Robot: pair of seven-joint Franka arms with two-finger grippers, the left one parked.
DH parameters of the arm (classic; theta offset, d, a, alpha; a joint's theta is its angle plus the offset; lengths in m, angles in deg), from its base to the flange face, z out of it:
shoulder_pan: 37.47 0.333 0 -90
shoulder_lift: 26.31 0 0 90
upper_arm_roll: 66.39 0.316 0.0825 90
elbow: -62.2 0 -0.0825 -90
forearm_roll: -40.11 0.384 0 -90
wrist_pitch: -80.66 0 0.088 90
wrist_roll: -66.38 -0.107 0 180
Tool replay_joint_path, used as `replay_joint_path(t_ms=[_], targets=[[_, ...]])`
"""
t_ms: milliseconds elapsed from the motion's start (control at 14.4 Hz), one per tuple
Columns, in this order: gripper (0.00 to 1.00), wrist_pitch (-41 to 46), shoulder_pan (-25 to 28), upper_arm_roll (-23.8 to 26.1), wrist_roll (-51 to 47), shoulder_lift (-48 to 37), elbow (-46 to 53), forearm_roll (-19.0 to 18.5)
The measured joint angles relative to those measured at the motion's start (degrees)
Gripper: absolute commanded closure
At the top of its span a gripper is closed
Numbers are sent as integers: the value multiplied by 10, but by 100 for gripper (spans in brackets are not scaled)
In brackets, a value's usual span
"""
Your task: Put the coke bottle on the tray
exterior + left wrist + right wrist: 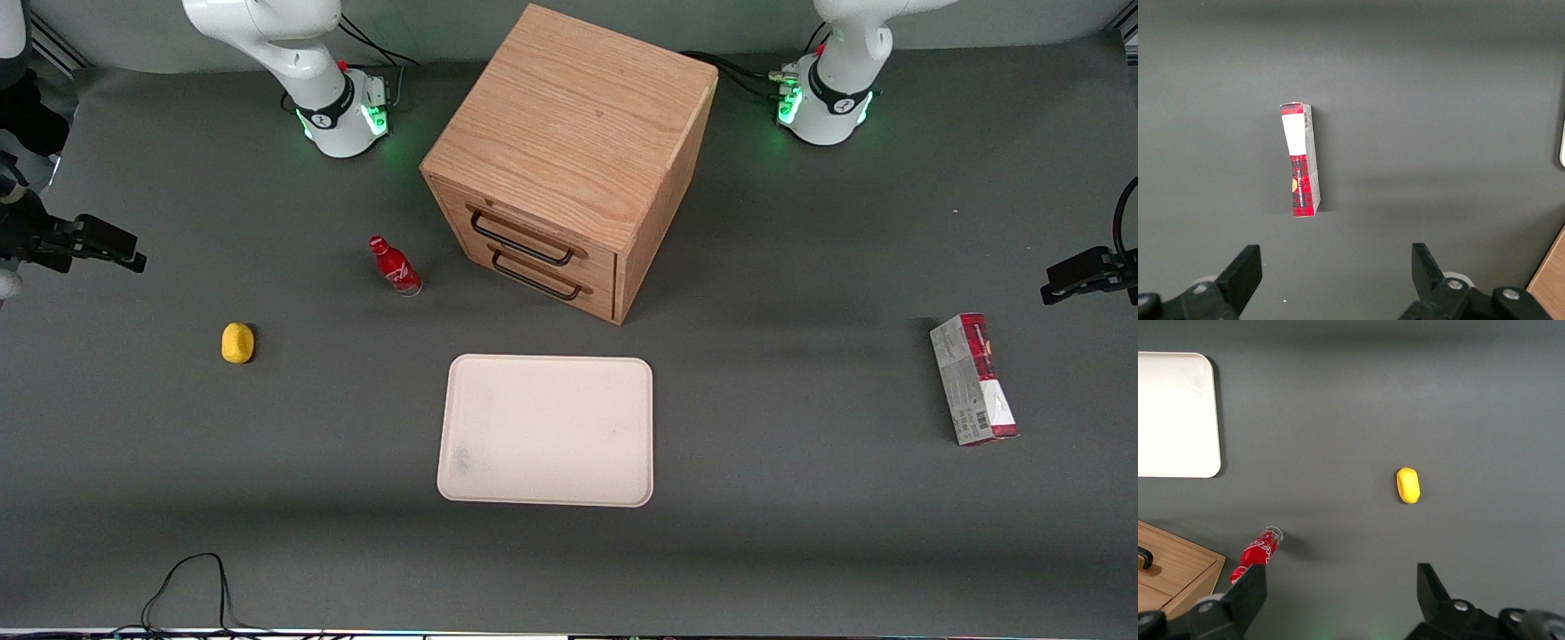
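Grey table (800,551) w/ tray (546,430), coke bottle (395,266), cabinet (569,160), carton (973,380), yellow item (237,343).

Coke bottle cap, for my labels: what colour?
Red, like the coke bottle; clearest in front view. Gripper hangs open above the table.

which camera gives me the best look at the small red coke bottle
The front view: the small red coke bottle stands whole and unobstructed there. The right wrist view shows it partly hidden by the open gripper. The left wrist view misses it.

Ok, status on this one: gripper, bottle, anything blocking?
Gripper open, high above table. Coke bottle upright beside cabinet, untouched. Tray bare, path clear.
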Motion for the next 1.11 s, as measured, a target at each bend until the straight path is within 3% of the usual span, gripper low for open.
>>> replay_joint_path(t_ms=[1113], targets=[[0,15,2,1,2,-3,1,0]])
